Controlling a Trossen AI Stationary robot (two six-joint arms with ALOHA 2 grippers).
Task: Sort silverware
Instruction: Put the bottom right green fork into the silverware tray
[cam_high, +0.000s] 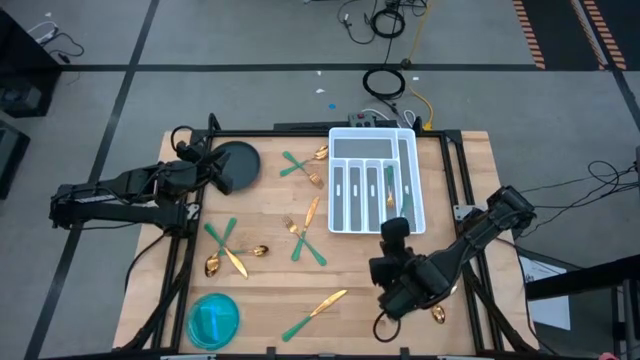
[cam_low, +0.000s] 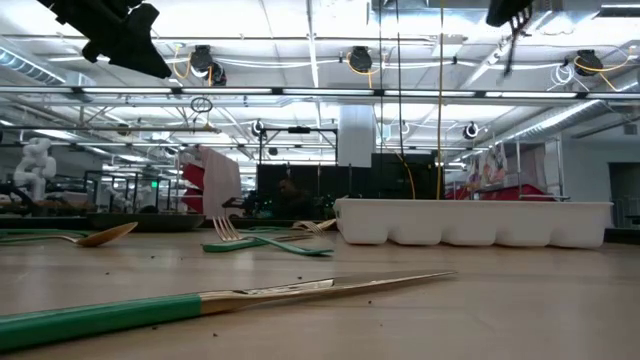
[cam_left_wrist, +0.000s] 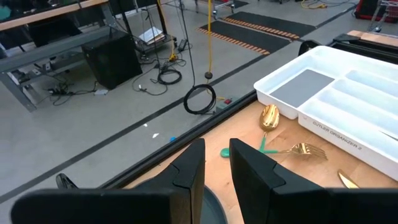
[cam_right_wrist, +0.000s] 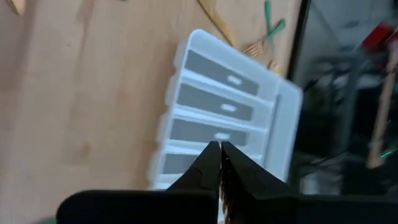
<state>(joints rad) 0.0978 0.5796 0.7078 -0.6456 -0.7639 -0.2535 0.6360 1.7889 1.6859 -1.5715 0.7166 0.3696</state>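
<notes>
A pale butcher-block wooden tabletop (cam_high: 270, 275) framed by black rails stands on a grey concrete floor crossed by dark tape lines, with coiled cables at twelve o'clock; the low view looks into a workshop hall with white ceiling trusses and strip lights.

The silverware, gold-headed pieces with slim green handles (cam_high: 300, 240), lies scattered: a crossed pair with a spoon near eleven o'clock, a fork group and one knife at the centre, spoons and a knife at eight o'clock, one long knife (cam_high: 315, 313) at six o'clock, roughly ten loose pieces in all, plus one piece in the tray and a spoon head by the right arm. There is one white plastic compartmented tray (cam_high: 345, 140) at one o'clock, one blue round bowl (cam_high: 213, 320) at seven o'clock and one dark round plate (cam_high: 240, 160) at ten o'clock. The tray's rim reads "CUTLERY ORGANIZER 2".

The left gripper (cam_left_wrist: 216, 168) hovers above the dark plate, fingers slightly parted and empty. The right gripper (cam_right_wrist: 219, 163) is pinched fully together, holding a piece of silverware, above the tray's near end at four o'clock.
</notes>
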